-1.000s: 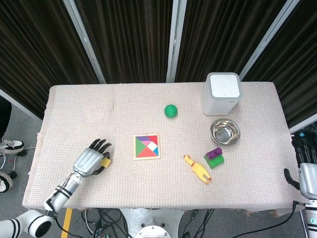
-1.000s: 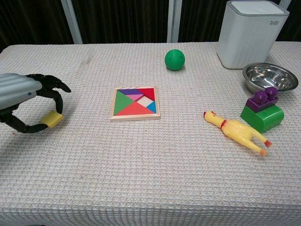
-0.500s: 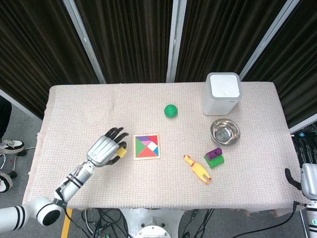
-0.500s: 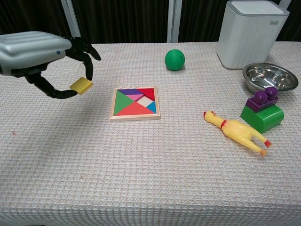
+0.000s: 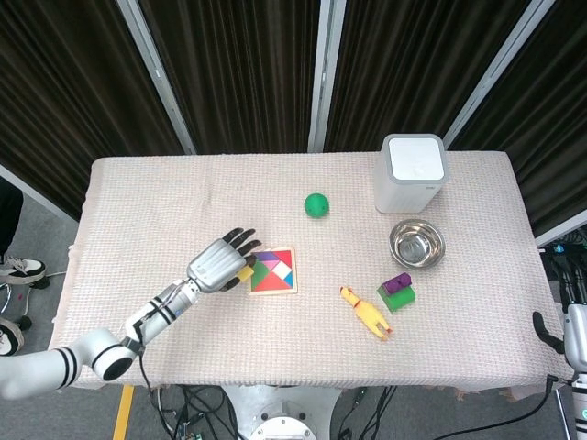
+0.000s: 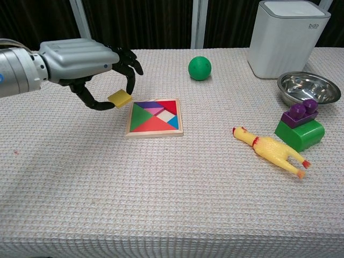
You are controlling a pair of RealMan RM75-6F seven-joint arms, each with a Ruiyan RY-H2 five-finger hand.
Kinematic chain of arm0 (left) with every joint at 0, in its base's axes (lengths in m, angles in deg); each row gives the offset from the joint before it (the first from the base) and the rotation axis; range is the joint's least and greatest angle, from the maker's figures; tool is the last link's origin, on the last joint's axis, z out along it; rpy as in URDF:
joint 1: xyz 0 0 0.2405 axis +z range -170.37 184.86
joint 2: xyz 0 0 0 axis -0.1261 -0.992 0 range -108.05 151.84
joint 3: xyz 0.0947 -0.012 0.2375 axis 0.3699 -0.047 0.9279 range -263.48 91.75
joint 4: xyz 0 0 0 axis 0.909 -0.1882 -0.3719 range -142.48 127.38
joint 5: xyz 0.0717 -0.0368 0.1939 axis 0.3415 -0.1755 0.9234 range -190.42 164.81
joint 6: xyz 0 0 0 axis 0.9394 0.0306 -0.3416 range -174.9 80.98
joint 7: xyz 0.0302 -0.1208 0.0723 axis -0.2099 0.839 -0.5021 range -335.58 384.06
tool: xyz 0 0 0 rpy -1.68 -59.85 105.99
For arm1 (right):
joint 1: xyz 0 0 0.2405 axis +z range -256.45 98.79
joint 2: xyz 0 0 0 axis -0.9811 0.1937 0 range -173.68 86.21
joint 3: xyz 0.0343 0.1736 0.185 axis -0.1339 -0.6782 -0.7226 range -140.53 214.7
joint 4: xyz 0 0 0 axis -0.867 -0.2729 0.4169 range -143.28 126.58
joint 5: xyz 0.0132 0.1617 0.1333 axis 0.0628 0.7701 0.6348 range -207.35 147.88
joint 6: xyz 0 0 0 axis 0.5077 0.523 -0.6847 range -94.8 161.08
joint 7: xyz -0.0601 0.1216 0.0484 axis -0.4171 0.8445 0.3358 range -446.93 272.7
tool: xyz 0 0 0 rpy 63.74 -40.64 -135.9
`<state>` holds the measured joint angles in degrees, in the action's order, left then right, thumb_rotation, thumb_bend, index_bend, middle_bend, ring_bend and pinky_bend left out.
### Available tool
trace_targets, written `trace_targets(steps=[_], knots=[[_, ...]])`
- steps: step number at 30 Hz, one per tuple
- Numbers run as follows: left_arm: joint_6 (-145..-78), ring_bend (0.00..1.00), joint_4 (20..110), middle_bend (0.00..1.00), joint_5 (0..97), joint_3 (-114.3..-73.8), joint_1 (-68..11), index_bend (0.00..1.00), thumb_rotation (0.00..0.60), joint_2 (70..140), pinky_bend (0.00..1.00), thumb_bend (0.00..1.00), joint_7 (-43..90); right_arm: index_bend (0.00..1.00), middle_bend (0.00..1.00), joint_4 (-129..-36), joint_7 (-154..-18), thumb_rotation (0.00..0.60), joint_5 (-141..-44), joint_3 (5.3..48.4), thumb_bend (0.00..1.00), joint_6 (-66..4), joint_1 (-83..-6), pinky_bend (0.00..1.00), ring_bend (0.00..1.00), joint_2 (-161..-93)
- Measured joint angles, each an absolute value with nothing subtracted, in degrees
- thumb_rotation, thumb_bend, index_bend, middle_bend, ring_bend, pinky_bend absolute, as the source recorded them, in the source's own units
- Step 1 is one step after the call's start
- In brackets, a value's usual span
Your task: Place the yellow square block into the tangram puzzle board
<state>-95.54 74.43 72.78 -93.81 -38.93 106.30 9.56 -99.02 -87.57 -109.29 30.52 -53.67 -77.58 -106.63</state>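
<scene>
My left hand (image 5: 220, 263) (image 6: 86, 62) pinches the yellow square block (image 6: 120, 98) (image 5: 245, 273) between thumb and a finger, holding it in the air just left of the tangram puzzle board (image 6: 155, 118) (image 5: 273, 270). The board is a small wooden frame with coloured pieces inside and a pale empty patch near its middle right. The block hangs close to the board's left edge, above the cloth. My right hand (image 5: 572, 335) shows only at the far right edge of the head view, beside the table and away from everything; its fingers cannot be made out.
A green ball (image 6: 199, 68) lies behind the board. A white canister (image 6: 286, 37), a steel bowl (image 6: 308, 87), a green and purple block stack (image 6: 300, 127) and a yellow rubber chicken (image 6: 271, 150) occupy the right side of the cloth-covered table (image 6: 161, 204).
My left hand has lifted the yellow block off the cloth and carried it rightward, from the table's left part to the board's left edge. The right hand has stayed put.
</scene>
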Motion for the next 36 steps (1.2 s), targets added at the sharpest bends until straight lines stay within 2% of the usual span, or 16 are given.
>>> trace_targets(steps=[13, 36], knots=[[-96.0, 0.02, 62.4, 0.15, 77.5, -91.7, -43.5, 0.5, 0.6, 114.5, 0.13, 0.35, 18.7, 0.0, 0.0, -96.3, -84.9, 0.6, -110.0, 30.4, 0.27, -54.7, -78.1, 0.0, 0.0, -108.5], [-91.7, 0.02, 55.8, 0.15, 72.7, -92.5, -48.2, 0.52, 0.6, 119.6, 0.13, 0.35, 18.9, 0.0, 0.0, -98.5, -83.3, 0.6, -111.4, 30.8, 0.26, -54.7, -78.2, 0.0, 0.0, -106.7]])
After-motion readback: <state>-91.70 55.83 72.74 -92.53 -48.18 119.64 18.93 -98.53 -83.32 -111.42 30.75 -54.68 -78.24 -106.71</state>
